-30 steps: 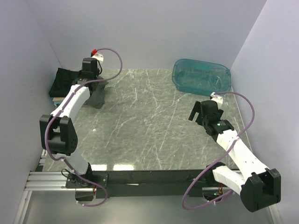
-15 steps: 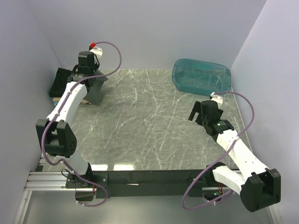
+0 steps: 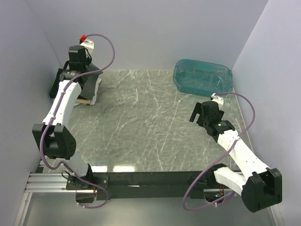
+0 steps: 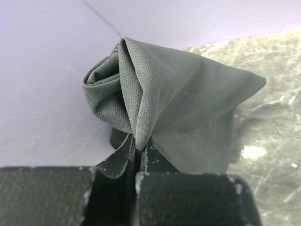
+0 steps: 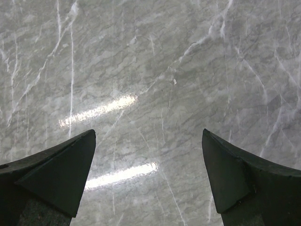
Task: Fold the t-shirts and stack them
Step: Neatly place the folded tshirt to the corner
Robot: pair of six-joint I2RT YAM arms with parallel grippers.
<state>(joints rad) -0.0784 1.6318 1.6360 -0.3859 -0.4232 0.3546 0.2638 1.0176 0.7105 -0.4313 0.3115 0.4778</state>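
Far-left corner of the tabletop (image 3: 141, 122): left gripper (image 4: 137, 153) raised, jaws pinched tight on a bunched fold of the charcoal-grey t-shirt (image 4: 178, 94), which hangs down in a loose drape; cannot tell whether its hem touches. A black t-shirt (image 3: 57, 84) lies just behind by the wall. The right gripper (image 5: 148, 136) hovers over marble near the teal tub (image 3: 202, 75), jaws spread wide, holding nothing

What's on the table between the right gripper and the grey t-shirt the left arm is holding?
Nothing. In the top view, only bare marble table separates the right gripper from the grey t-shirt; the teal tub sits off that line.
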